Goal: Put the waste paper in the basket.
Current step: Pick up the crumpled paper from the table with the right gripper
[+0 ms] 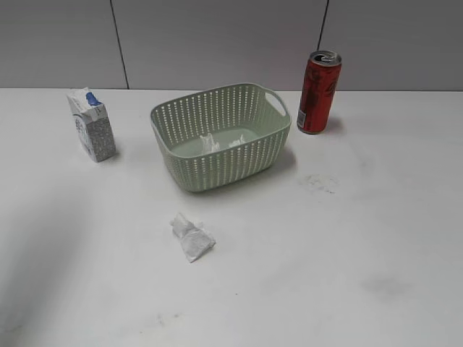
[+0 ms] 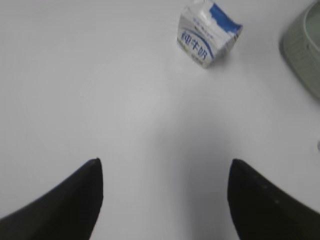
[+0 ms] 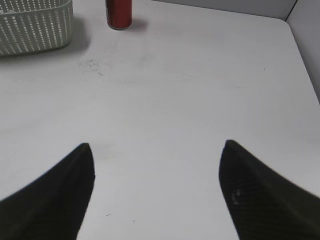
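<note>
Pale green lattice basket (image 1: 221,137) sat mid-bench (image 1: 347,238), two crumpled paper wads (image 1: 210,142) inside; third wad (image 1: 192,236) lay loose at its 6 o'clock. Left claw (image 2: 162,195) and right claw (image 3: 155,190) gaped wide, empty.

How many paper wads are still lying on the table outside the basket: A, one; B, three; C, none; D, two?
A: one crumpled wad lies on the table in front of the basket, while the other white wads sit inside the basket.
</note>
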Robot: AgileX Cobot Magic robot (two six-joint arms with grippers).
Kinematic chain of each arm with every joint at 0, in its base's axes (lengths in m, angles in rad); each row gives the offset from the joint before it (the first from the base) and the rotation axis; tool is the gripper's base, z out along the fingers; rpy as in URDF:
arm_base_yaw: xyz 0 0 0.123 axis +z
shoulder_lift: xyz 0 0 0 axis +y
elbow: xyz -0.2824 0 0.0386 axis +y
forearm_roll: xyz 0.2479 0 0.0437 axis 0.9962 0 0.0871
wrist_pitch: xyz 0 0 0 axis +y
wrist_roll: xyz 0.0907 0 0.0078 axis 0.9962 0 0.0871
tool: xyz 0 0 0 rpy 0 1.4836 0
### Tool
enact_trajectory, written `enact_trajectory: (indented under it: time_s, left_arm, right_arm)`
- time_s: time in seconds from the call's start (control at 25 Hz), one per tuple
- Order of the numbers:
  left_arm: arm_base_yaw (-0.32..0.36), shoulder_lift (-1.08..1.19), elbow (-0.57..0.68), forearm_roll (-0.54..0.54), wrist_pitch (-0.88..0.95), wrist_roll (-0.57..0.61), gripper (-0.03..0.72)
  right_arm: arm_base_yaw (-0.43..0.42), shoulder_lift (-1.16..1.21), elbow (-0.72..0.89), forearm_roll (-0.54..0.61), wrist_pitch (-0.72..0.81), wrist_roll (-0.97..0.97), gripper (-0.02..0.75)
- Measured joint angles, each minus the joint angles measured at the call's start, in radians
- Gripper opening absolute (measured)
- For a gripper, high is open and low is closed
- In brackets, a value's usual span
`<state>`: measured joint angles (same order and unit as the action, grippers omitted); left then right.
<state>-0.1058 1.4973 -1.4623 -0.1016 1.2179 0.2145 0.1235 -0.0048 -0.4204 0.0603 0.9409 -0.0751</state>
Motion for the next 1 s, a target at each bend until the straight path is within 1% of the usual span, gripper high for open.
enact_trajectory:
  time_s: [0.32, 0.6, 0.84, 1.0]
  left_arm:
    - [0.001, -0.332, 0.351, -0.01, 0.001, 0.0, 0.59]
    - [0.001, -0.61, 0.618, -0.011, -0.021, 0.0, 0.59]
    - [0.001, -0.823, 0.785, -0.011, -0.069, 0.0, 0.59]
    - [0.001, -0.953, 0.87, -0.011, -0.088, 0.0, 0.59]
  right_arm:
    - [0.0, 0.0, 0.0, 0.0, 0.0, 0.0, 0.587]
    - [0.0, 0.0, 0.0, -0.001, 0.0, 0.0, 0.587]
    - [0.0, 0.0, 0.0, -0.001, 0.0, 0.0, 0.587]
    - [0.0, 0.0, 0.0, -0.001, 0.0, 0.0, 0.587]
